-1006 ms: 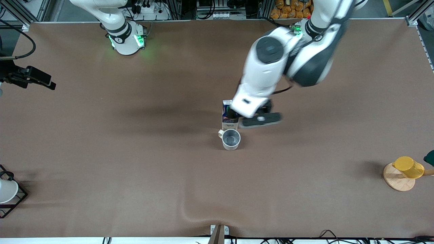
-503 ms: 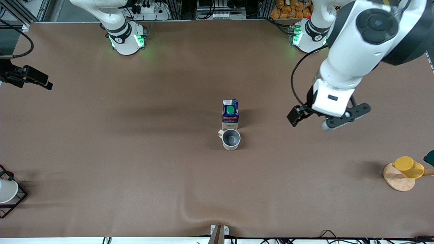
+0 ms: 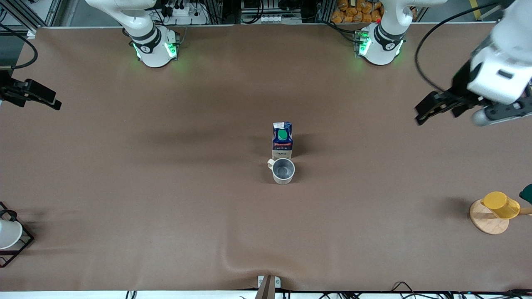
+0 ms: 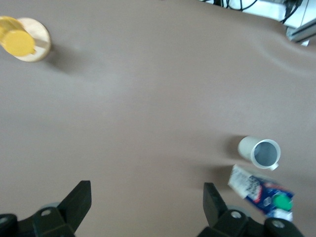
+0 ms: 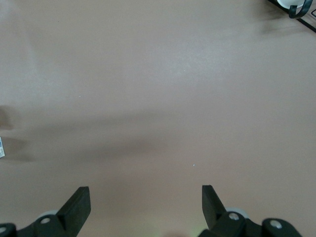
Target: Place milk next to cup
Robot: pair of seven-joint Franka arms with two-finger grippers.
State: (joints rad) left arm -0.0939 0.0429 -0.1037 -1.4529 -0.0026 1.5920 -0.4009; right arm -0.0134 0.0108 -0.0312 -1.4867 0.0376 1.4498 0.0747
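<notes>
The milk, a dark blue and white carton with a green cap, stands upright mid-table. The cream-white cup stands right beside it, nearer to the front camera, almost touching it. Both also show in the left wrist view, the milk and the cup. My left gripper is open and empty, up in the air over the left arm's end of the table; its jaws stand wide apart in the left wrist view. My right gripper waits open and empty over the right arm's end.
A yellow cup sits on a round wooden disc at the left arm's end, near the front. A plain white cup in a black wire rack sits at the right arm's end. The cloth has a ripple near the front edge.
My left gripper has come off the milk and swung away toward the left arm's end of the table. The milk stays standing by the cup. The right arm has hardly moved.
</notes>
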